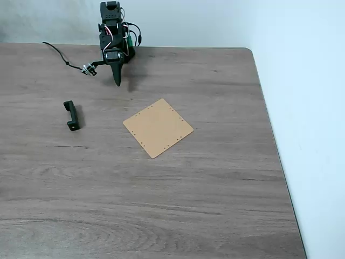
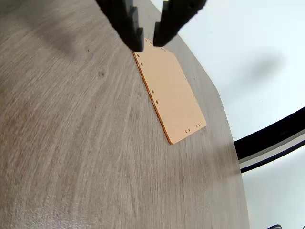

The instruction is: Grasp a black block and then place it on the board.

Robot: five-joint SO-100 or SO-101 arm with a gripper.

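Black against the grey-brown wood grain, the block (image 1: 71, 115) lies flat on the table (image 1: 205, 205) at about nine o'clock from the board (image 1: 158, 127) in the fixed view, well apart from it, its long side running roughly twelve to six with the short raised ends at either tip. The tan board sits near the middle of the table, turned corner-on like a diamond, with nothing on it.

Nothing is grasped yet, so the step in hand looks like the reach for the block. To do it well, the arm (image 1: 112, 40), folded at about twelve o'clock at the table's far edge, should swing toward eight o'clock, turn the wrist so the fingers straddle the bar's narrow width near its middle, not its length, and come straight down so the bar is not nudged aside before closing.

The gripper (image 1: 118, 82) hangs tip-down near the arm's base, close over the wood. In the wrist view its two dark fingers (image 2: 127, 24) enter from twelve o'clock, parted by a narrow gap through which the board's near corner shows; the gripper (image 2: 148, 42) holds nothing, and it is not touching the table.
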